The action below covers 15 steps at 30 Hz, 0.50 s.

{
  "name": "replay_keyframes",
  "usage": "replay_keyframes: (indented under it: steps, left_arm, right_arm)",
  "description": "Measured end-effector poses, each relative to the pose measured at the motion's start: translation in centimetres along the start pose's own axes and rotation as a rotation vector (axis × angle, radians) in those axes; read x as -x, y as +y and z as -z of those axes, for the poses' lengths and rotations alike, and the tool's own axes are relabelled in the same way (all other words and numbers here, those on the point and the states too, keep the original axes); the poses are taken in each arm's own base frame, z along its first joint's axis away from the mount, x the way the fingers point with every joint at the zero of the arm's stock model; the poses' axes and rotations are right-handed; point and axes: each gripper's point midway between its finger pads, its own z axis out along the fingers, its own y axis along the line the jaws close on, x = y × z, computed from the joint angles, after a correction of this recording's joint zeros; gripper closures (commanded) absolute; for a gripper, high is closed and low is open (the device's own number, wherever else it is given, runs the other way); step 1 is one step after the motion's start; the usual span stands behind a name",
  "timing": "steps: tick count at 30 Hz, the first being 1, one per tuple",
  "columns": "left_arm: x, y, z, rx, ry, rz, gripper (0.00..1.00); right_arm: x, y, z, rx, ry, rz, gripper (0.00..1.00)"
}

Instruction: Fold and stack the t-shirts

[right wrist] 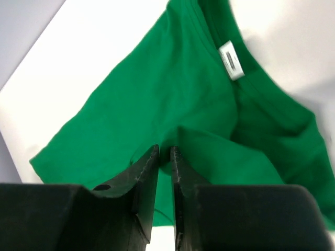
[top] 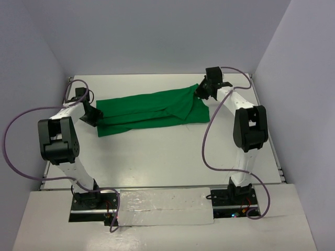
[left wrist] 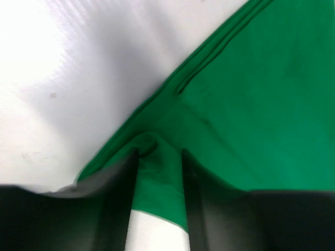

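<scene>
The green t-shirt (top: pixel 152 112) lies across the far half of the table, folded into a long band running left to right. My left gripper (top: pixel 97 117) is at its left end. In the left wrist view the jaws (left wrist: pixel 159 154) stand apart, with a flat corner of the t-shirt (left wrist: pixel 251 104) lying between them. My right gripper (top: pixel 201 93) is at the right end. Its jaws (right wrist: pixel 164 151) show a narrow gap, and a raised fold of the t-shirt (right wrist: pixel 157 89) sits at their tips. The white neck label (right wrist: pixel 231 59) faces up near the collar.
The white table (top: pixel 157 157) is enclosed by pale walls on the left, right and back. Purple cables (top: pixel 209 141) loop beside both arms. A white taped strip (top: pixel 162 206) runs between the two arm bases at the near edge.
</scene>
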Motion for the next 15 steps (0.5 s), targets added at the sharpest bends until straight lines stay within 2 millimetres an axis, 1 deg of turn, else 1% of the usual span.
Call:
replay_keyframes:
  steps: [1, 3, 5, 7, 10, 12, 15]
  left_arm:
    - [0.2, -0.3, -0.2, -0.001, 0.001, 0.005, 0.17]
    - [0.5, -0.8, -0.3, -0.007, 0.004, 0.008, 0.12]
    - [1.0, -1.4, -0.2, -0.021, -0.002, 0.01, 0.11]
    - [1.4, -1.8, 0.4, -0.036, -0.012, 0.011, 0.11]
    - [2.0, -2.3, 2.2, -0.073, -0.04, 0.014, 0.11]
    - [2.5, -2.7, 4.5, -0.121, -0.075, 0.016, 0.11]
    - [3.2, -3.3, 8.3, -0.205, -0.143, 0.0, 0.12]
  right_arm:
    - [0.0, 0.1, -0.6, -0.001, 0.018, 0.004, 0.39]
    - [0.6, 1.1, -1.8, 0.02, 0.04, 0.017, 0.29]
    - [1.3, 1.8, -2.8, 0.039, 0.047, 0.034, 0.27]
    - [1.2, 1.7, -2.7, 0.035, 0.059, 0.048, 0.27]
    - [0.8, 1.2, -1.4, 0.037, 0.065, 0.062, 0.27]
    - [-0.1, 0.4, 0.1, 0.028, 0.08, 0.063, 0.27]
    - [-1.3, -0.1, 2.3, 0.052, 0.091, 0.065, 0.28]
